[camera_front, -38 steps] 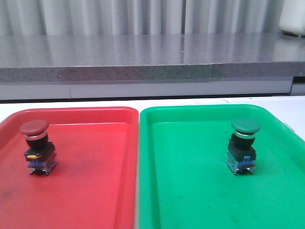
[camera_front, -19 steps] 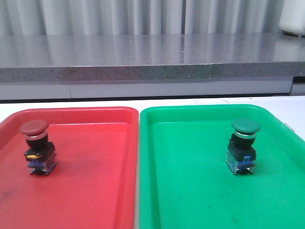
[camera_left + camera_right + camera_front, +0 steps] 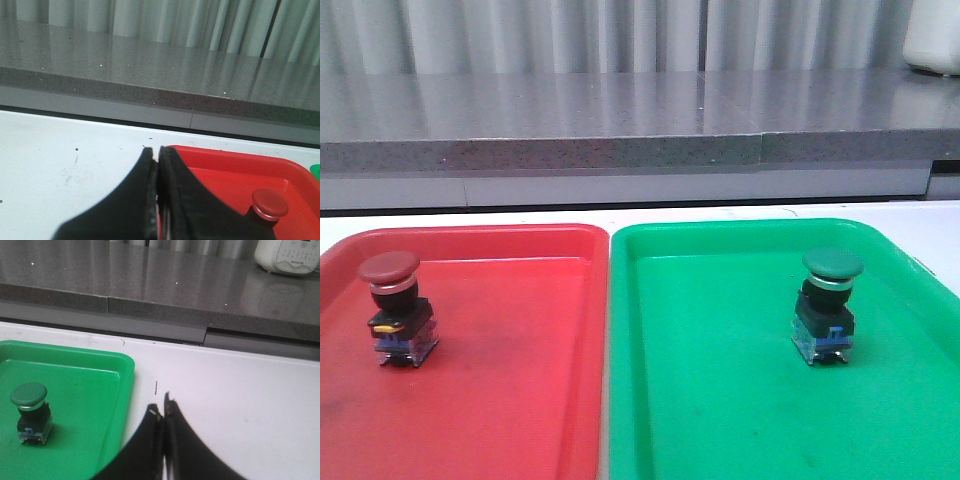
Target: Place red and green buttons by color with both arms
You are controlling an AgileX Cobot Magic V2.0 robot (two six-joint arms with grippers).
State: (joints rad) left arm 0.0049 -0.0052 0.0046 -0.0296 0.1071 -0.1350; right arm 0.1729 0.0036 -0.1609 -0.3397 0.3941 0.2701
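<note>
A red button (image 3: 393, 308) is standing upright in the red tray (image 3: 520, 400), toward its left side, and a green button (image 3: 827, 306) is standing upright in the green tray (image 3: 720, 400), toward its right side; the two trays are sitting edge to edge on a white table (image 3: 240, 385). Neither arm is showing in the front view. The left gripper (image 3: 156, 152) is hovering over the table just beside the red tray's rim, its jaws pressed together and holding nothing. The right gripper (image 3: 161, 410) is hanging over bare table just beside the green tray's rim, its jaws likewise closed and empty. Both buttons appear to be resting by color already, so the main risk is an arm sweeping across a tray. Each button is looking top-heavy, with a wide cap over a narrow body, so a glancing knock would likely be tipping it or sliding it toward the neighbouring tray.
</note>
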